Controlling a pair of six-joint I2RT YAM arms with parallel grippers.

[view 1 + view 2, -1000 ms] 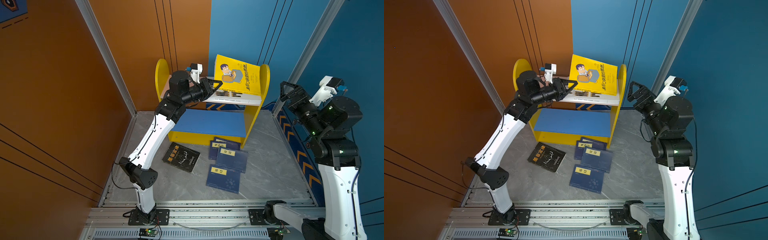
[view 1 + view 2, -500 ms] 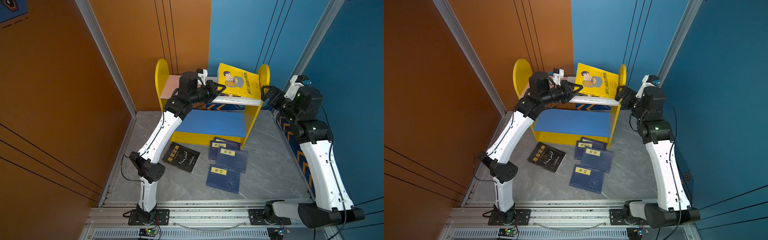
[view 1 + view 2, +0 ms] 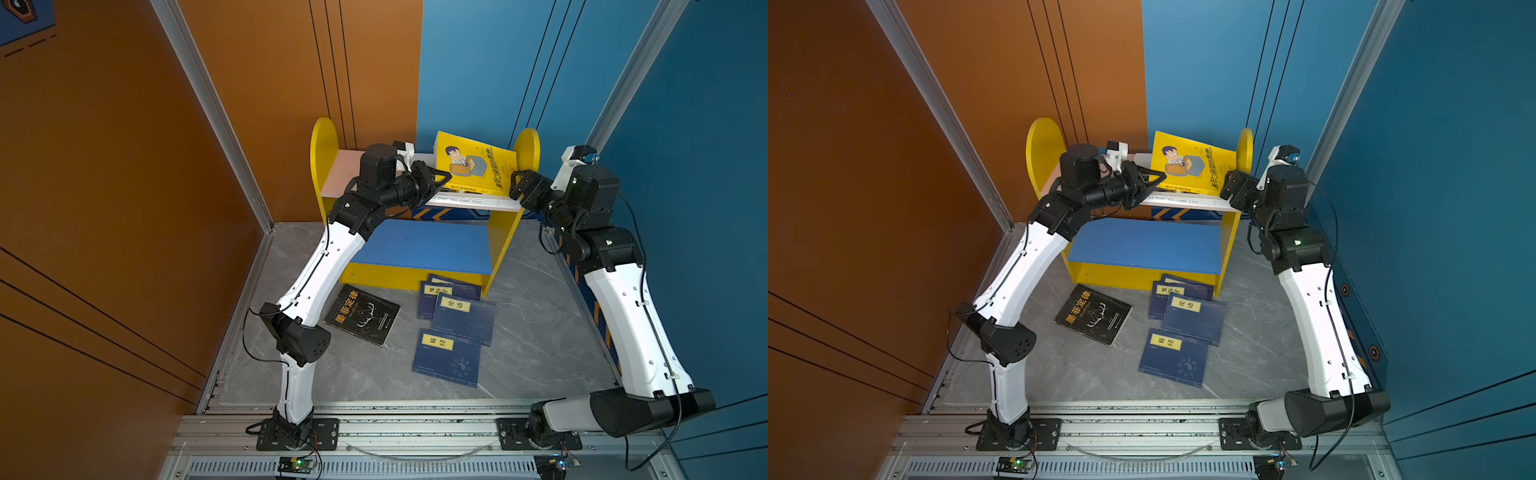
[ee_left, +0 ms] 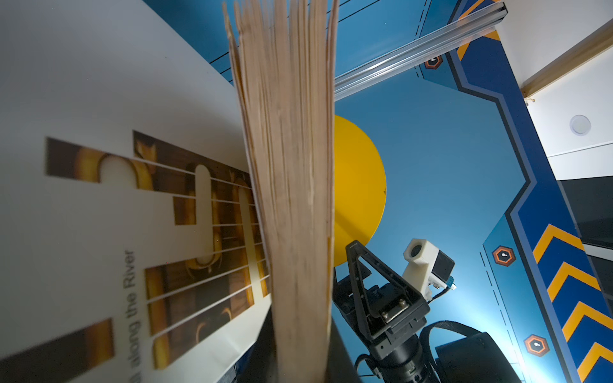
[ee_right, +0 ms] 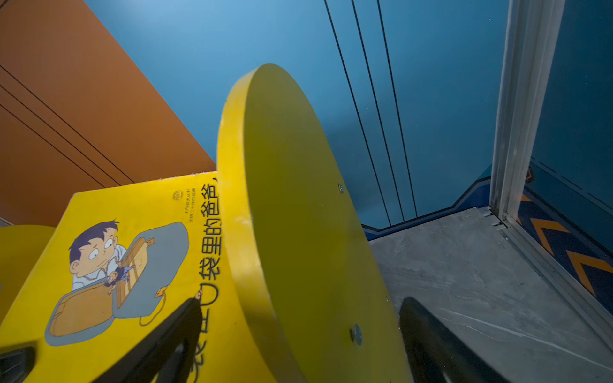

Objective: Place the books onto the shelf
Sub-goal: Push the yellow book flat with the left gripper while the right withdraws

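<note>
The white book (image 3: 461, 201) lies on the shelf (image 3: 324, 137)'s pink board. The yellow book (image 3: 478, 166) tilts upon it, its page edge clamped in the left jaws at 9 o'clock. The right jaws gape wide astride the 3 o'clock side panel (image 5: 298, 215). The black book (image 3: 362, 316) and four navy books (image 3: 463, 318) lie on the floor at the shelf's 6 o'clock, unshelved.
</note>
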